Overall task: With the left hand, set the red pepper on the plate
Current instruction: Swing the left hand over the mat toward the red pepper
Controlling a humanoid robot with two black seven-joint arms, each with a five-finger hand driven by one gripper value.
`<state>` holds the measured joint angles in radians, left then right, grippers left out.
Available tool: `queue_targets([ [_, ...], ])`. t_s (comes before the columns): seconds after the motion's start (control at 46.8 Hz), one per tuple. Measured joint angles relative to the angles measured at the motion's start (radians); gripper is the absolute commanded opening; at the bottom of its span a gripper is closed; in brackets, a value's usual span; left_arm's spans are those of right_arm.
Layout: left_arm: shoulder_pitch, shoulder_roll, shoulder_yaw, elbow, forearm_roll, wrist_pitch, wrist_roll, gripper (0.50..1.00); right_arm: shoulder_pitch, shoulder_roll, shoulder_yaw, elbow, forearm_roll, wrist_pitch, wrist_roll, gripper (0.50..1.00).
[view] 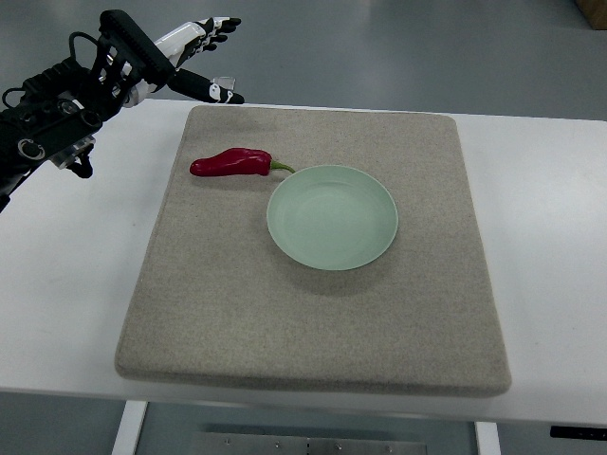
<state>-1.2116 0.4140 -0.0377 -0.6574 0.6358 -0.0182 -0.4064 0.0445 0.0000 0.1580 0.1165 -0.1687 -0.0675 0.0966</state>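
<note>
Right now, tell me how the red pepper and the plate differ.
The red pepper is dark glossy red with a green stem; the plate is pale green. The pepper is long, narrow and slightly curved, lying on its side, while the plate is round, shallow and much wider. The pepper lies at the plate's upper left, its stem tip near the rim. The plate is empty. Both rest on the grey mat.
</note>
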Motion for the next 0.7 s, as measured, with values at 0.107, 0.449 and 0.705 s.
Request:
queue_targets([
  [0.107,-0.031,-0.011,0.047,0.001,0.028,0.000,0.000,0.988,0.000,0.000,0.000,0.000,0.000,0.000,0.000,0.932],
  [0.449,-0.119,-0.102,0.251,0.077,0.095,-0.007,0.004,0.984,0.000,0.000,0.000,0.000,0.000,0.000,0.000,0.932],
  [0.705,-0.175,-0.140,0.406,0.120,0.096,-0.012,0.034,0.984,0.000,0.000,0.000,0.000,0.000,0.000,0.000,0.932],
])
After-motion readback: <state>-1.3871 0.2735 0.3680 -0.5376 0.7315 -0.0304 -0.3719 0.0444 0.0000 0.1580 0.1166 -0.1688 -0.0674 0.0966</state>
